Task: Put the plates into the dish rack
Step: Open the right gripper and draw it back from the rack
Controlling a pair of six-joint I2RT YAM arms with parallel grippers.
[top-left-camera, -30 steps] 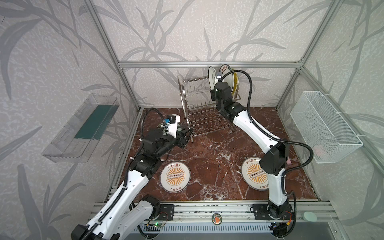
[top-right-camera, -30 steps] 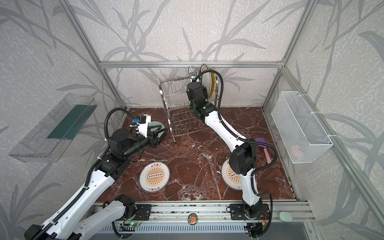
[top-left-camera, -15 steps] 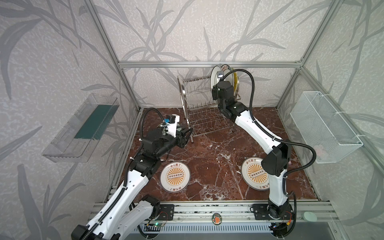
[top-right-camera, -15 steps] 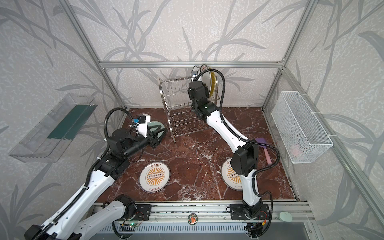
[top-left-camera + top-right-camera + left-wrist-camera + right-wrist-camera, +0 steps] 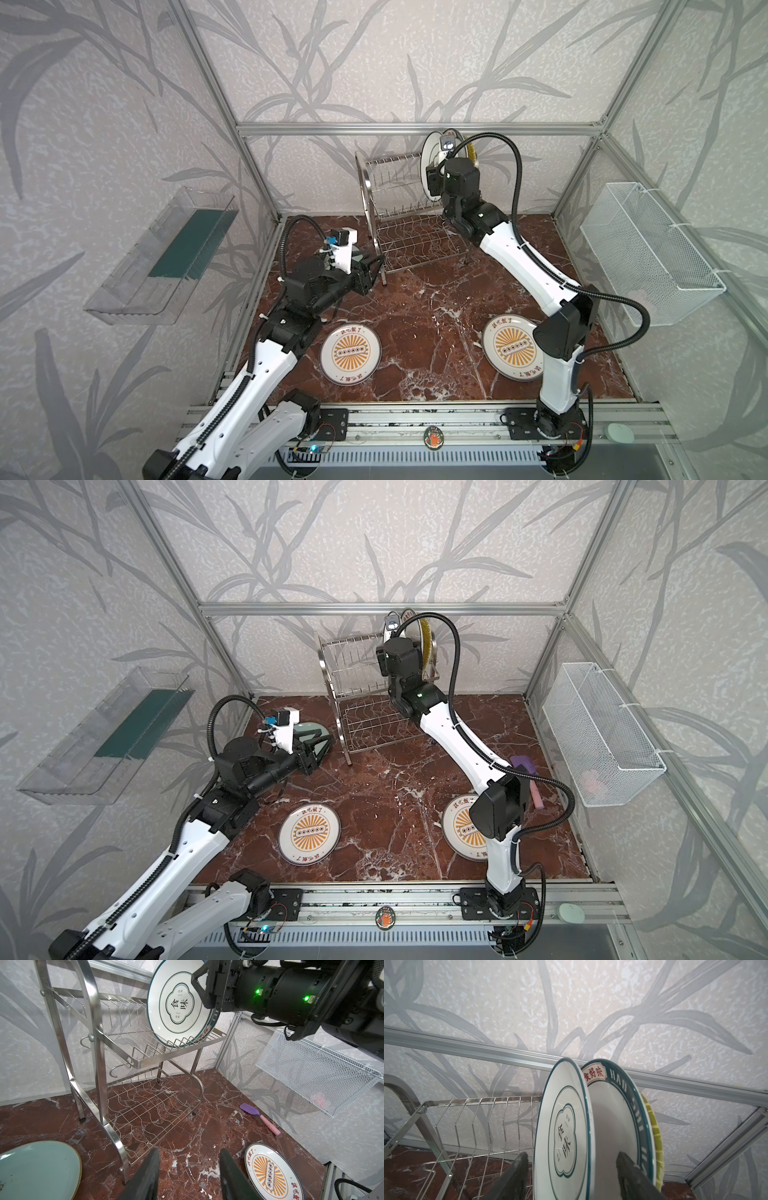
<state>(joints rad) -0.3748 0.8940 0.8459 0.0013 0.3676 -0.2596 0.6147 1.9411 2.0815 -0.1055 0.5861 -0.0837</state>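
Three plates [image 5: 564, 1136] stood in the dish rack [image 5: 367, 195], upper centre; two sunburst plates [image 5: 350, 353] and one celadon plate [image 5: 37, 1167] lay on the desk [image 5: 424, 299]. The right gripper [image 5: 572, 1154] gaped astride one racked plate; the left gripper [image 5: 189, 1150] gaped empty.

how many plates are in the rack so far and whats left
Done: three stand in the dish rack: the outline-motif plate, the green-rimmed plate and the yellow plate. In hand: nothing; the right gripper is open astride the outline-motif plate, the left gripper open and empty. Left: the celadon plate and two sunburst plates lie on the table.
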